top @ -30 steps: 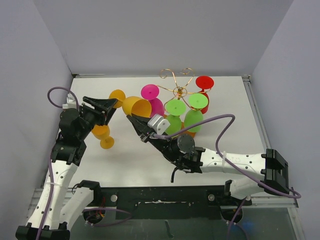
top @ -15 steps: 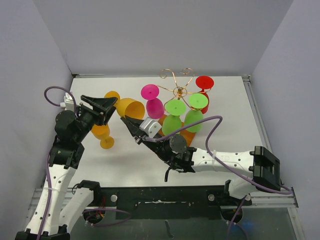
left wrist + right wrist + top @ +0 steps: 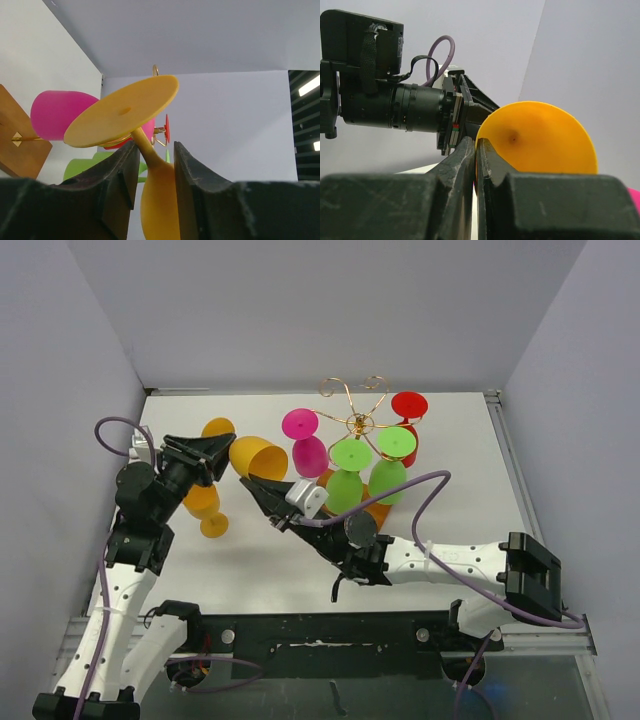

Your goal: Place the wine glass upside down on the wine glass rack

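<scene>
- Fingers (image 3: 455,165) of the right gripper (image 3: 252,482) are pressed together on the rim of the orange wine glass (image 3: 255,457). The right wrist view shows the thin rim edge caught between them, with the inside of the bowl (image 3: 540,137) facing the camera.
- Fingers (image 3: 120,170) of the left gripper (image 3: 224,446) stand apart, one on each side of the glass where the stem meets the bowl. The gap is narrow, and I cannot tell whether they press on the glass or only flank it.
- The wine glass lies roughly on its side between the two grippers, at about 10 o'clock from the middle of the worktop (image 3: 450,460). Its foot (image 3: 122,117) points toward 10 o'clock and its mouth toward 4 o'clock.
- The wine glass rack (image 3: 355,405) stands at 3 o'clock from the held glass, near it but not touching. Its gold wire arms curl out from a central post over a brown wooden base (image 3: 20,135).
- Hanging foot-up on the rack are a pink glass (image 3: 300,425), two green glasses (image 3: 350,453) and a red glass (image 3: 409,405). The pink glass is the nearest to the held glass.
- A second orange glass (image 3: 203,505) stands upright on the worktop at 7 o'clock from the held glass, beside the left arm.
</scene>
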You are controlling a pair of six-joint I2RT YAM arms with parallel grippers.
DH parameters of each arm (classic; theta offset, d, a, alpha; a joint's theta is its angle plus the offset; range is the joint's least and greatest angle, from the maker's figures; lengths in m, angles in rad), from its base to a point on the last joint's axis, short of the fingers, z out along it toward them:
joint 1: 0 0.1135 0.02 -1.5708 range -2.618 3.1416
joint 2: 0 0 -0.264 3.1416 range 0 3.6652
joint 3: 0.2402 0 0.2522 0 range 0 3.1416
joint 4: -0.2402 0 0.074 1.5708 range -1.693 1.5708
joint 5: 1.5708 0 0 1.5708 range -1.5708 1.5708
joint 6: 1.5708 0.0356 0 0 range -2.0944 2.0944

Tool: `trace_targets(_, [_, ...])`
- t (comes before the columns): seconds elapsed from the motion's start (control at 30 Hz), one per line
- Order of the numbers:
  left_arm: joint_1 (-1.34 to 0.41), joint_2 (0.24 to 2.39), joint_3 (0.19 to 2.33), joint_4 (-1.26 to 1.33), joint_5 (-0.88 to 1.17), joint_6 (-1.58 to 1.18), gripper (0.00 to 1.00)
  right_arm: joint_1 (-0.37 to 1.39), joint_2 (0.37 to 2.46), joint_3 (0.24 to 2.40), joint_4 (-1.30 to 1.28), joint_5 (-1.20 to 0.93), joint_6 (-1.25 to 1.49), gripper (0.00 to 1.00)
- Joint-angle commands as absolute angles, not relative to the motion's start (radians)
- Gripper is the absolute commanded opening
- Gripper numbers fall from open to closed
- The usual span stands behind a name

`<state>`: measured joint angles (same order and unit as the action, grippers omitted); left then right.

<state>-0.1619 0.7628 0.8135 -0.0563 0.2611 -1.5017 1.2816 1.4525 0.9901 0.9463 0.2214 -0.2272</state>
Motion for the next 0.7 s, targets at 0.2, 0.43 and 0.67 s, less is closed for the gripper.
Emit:
trace_targets(0.2, [-0.163, 0.742, 0.853, 0.082, 0.22, -1.532, 0.14, 1.286, 1.37, 0.925, 1.044, 0.118, -0.161, 0.02])
trace_targets(0.43, [-0.163, 0.751, 0.866, 0.124, 0.218, -1.534, 0.0, 1.285, 1.327, 0.926, 0.96, 0.101, -0.128, 0.14])
trace_targets(0.67, [-0.162, 0.761, 0.875, 0.139, 0.216, -1.531, 0.0, 1.285, 1.325, 0.933, 0.934, 0.147, -0.08, 0.43])
